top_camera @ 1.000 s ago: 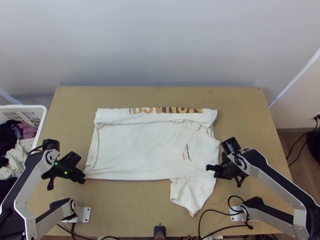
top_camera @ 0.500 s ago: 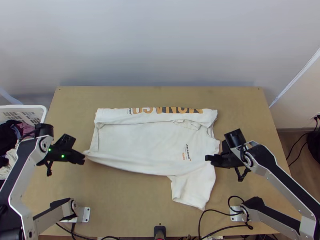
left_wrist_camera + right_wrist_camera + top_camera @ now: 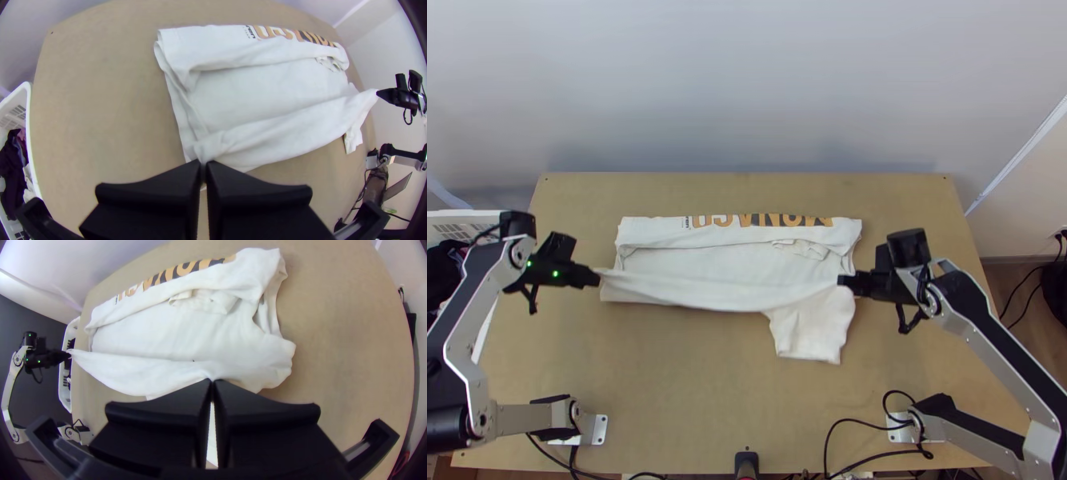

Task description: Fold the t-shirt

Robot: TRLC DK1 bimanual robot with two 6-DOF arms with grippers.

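Note:
The white t-shirt (image 3: 723, 264) lies on the table with its far side folded over in a strip that bears orange and dark lettering. Its near side is lifted and stretched between both grippers, and a sleeve hangs below near the right. At the shirt's left end, my left gripper (image 3: 597, 278) is shut on the near corner. My right gripper (image 3: 841, 281) grips the near edge by the shoulder. In the left wrist view the left gripper (image 3: 203, 163) pinches the cloth (image 3: 267, 89); in the right wrist view the right gripper (image 3: 212, 382) holds gathered cloth (image 3: 155, 338).
A white basket (image 3: 475, 214) with dark and light clothes stands at the table's left side. Cables (image 3: 843, 448) run along the near edge of the wooden table (image 3: 691, 400), beside a small black object (image 3: 746, 462).
Both grippers have moved up the picture, carrying the shirt's near edge toward the folded strip. The hanging sleeve has come along, and more bare table shows in front.

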